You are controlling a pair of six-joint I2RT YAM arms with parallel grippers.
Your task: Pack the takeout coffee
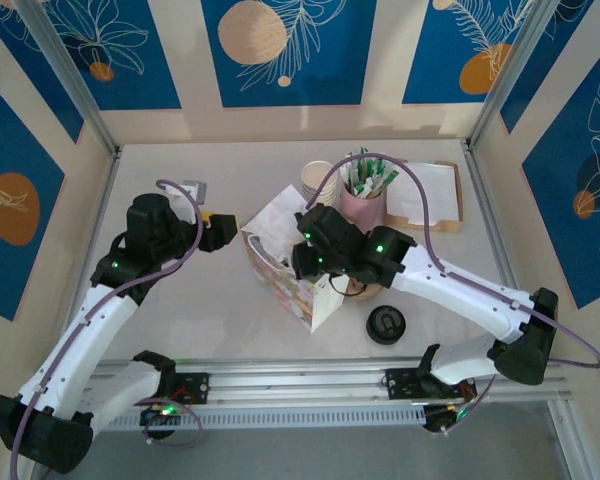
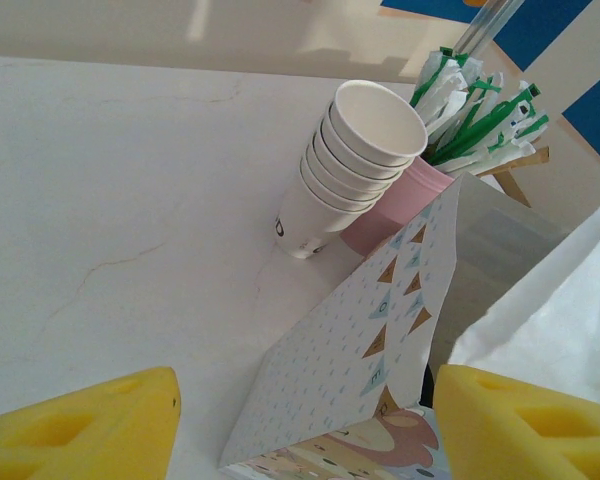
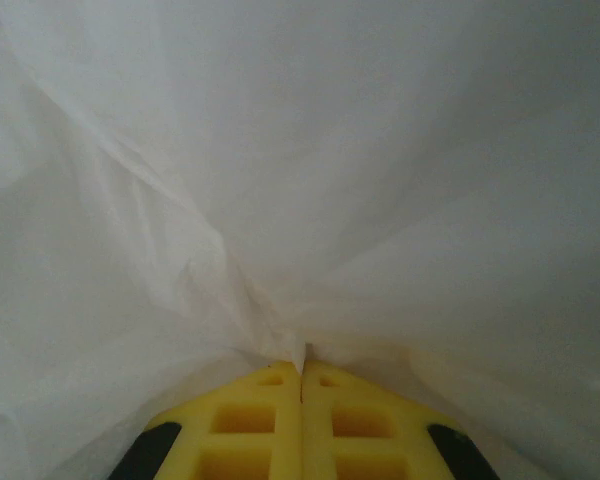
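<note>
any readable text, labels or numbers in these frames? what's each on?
No text reads cleanly.
paper bag: marks on the bunting flags, too blurred to read.
cup stack: dark print near the bottom cup's base, too small to read.
wrappers: green print, nothing legible.

Left end effector [image 2: 305,440] parted, right end effector [image 3: 302,375] closed

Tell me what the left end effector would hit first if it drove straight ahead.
Probably the paper bag, its patterned side straight ahead of the left end effector; depth is unclear.
</note>
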